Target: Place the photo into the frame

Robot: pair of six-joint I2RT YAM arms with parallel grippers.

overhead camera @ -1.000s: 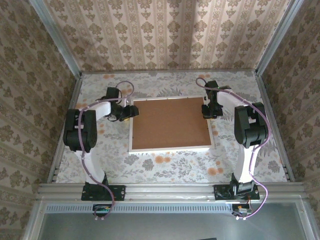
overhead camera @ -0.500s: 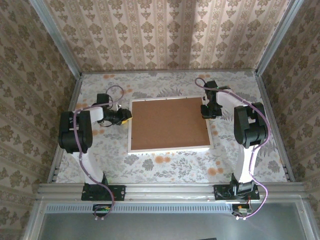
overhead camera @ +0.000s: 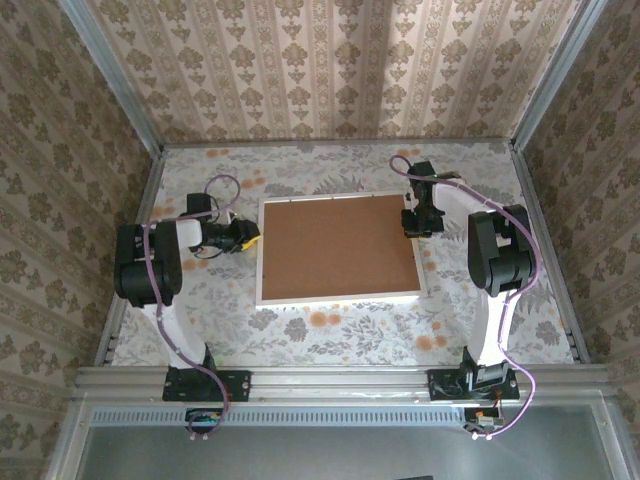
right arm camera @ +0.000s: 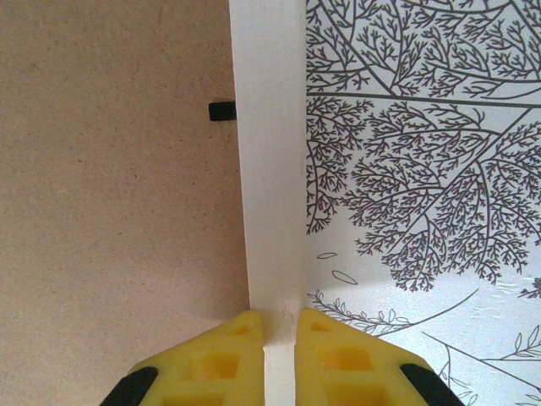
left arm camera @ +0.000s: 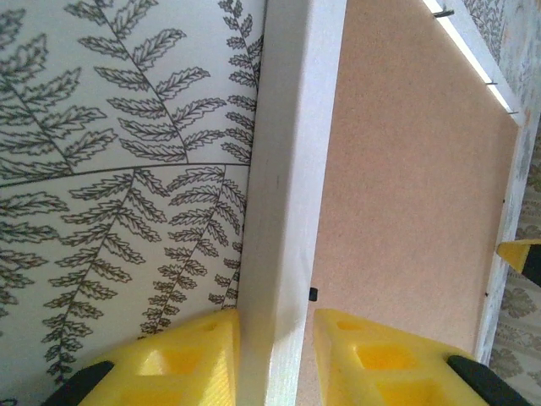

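Note:
The frame (overhead camera: 262,255) lies flat in the middle of the table, back side up, with a brown backing board (overhead camera: 338,245) inside its white rim. The photo is hidden. My left gripper (overhead camera: 248,238) sits at the frame's left edge. In the left wrist view its yellow fingers (left arm camera: 203,355) straddle the white rail (left arm camera: 287,169): one touches it and the other stands a narrow gap off, so the left gripper (left arm camera: 275,326) is part shut. My right gripper (overhead camera: 412,222) is at the right edge; in the right wrist view that gripper (right arm camera: 279,317) is shut on the rail (right arm camera: 266,169).
The table (overhead camera: 330,325) wears a floral cloth and is walled by patterned panels on three sides. Small black tabs (right arm camera: 221,111) hold the board at the rail. Free cloth lies in front of and behind the frame.
My left arm has drawn back to the left, its gripper shifting slightly at the frame's left rail while its jaws narrowed. The right arm has not moved.

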